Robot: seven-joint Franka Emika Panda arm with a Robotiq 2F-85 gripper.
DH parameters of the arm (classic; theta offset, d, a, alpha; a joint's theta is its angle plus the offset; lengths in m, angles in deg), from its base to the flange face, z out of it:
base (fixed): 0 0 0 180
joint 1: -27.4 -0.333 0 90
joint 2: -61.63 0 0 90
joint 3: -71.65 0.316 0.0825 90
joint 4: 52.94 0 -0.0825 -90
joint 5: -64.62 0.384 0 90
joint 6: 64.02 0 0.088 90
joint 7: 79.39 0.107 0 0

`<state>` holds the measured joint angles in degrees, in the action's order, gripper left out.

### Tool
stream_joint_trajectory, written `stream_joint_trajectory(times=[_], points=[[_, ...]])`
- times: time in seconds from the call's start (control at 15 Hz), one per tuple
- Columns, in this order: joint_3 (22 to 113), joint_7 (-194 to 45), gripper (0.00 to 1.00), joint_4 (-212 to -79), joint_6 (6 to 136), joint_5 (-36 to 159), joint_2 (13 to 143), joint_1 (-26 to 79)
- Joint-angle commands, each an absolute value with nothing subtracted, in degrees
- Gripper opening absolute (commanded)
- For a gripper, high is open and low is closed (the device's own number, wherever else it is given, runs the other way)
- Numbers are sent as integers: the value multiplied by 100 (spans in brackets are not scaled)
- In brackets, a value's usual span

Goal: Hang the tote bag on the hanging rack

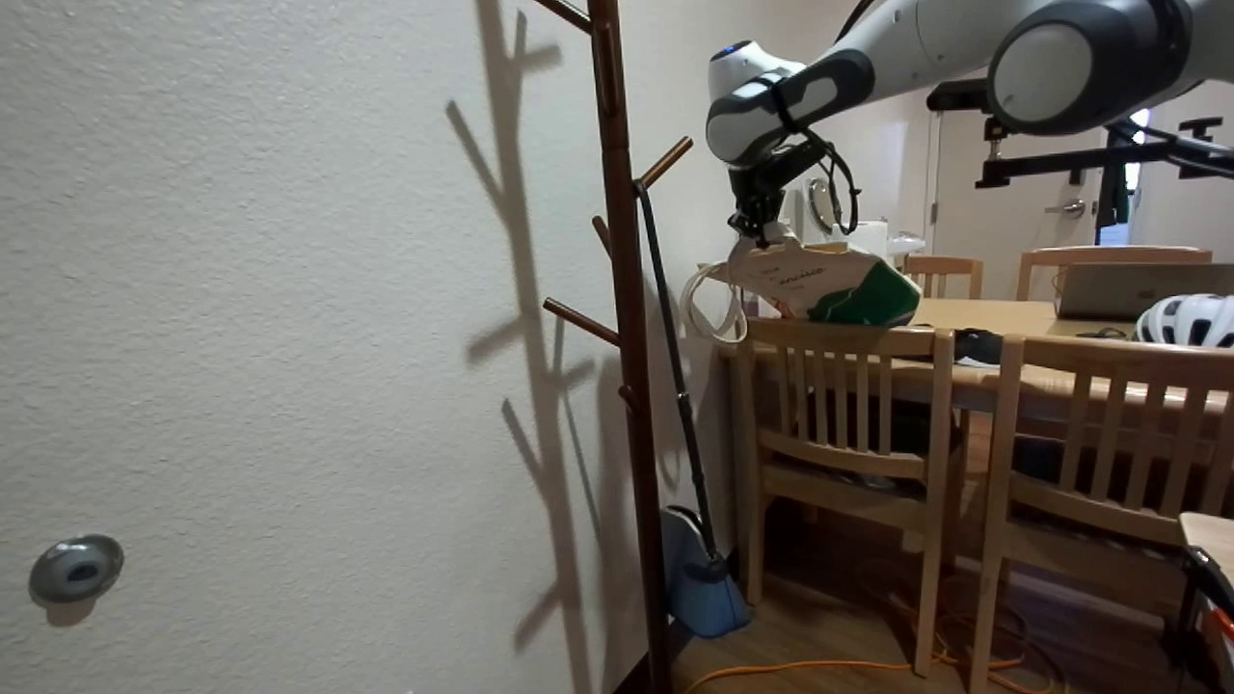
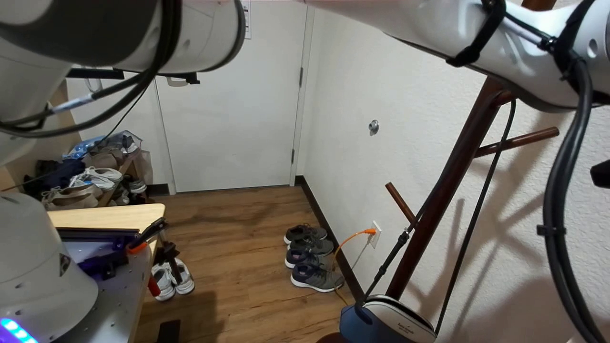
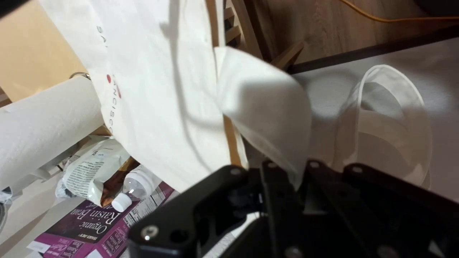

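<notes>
The tote bag [image 1: 819, 284], cream-white with a green patch and printed letters, hangs tilted below my gripper [image 1: 757, 231]. My gripper is shut on one white strap of the bag; in the wrist view the strap [image 3: 267, 104] runs between the fingertips [image 3: 287, 173]. The other strap [image 1: 713, 306] hangs as a loose loop, also in the wrist view [image 3: 425, 154]. The hanging rack [image 1: 631, 318] is a dark brown wooden pole with angled pegs, left of the gripper in that exterior view. It also shows in an exterior view [image 2: 443, 190], where the gripper and bag are out of the frame.
A small blue-and-white bag [image 2: 381, 321] hangs low from the rack by a long black strap. A wooden chair [image 1: 848, 386] stands under the tote bag, before a table [image 1: 993, 318] with a laptop and helmet. The wall [image 1: 289, 289] is close behind the rack.
</notes>
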<state>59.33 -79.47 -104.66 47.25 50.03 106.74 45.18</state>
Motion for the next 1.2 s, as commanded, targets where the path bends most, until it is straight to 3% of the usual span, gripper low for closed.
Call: stream_joint_trajectory(times=[0.0,0.67,1.13], points=[[6159,-7903,1,-9888,4226,5418,10741,4559],[6548,-7479,1,-8774,3293,6448,10708,4500],[6579,-7572,5,-8940,3478,6342,10678,4420]])
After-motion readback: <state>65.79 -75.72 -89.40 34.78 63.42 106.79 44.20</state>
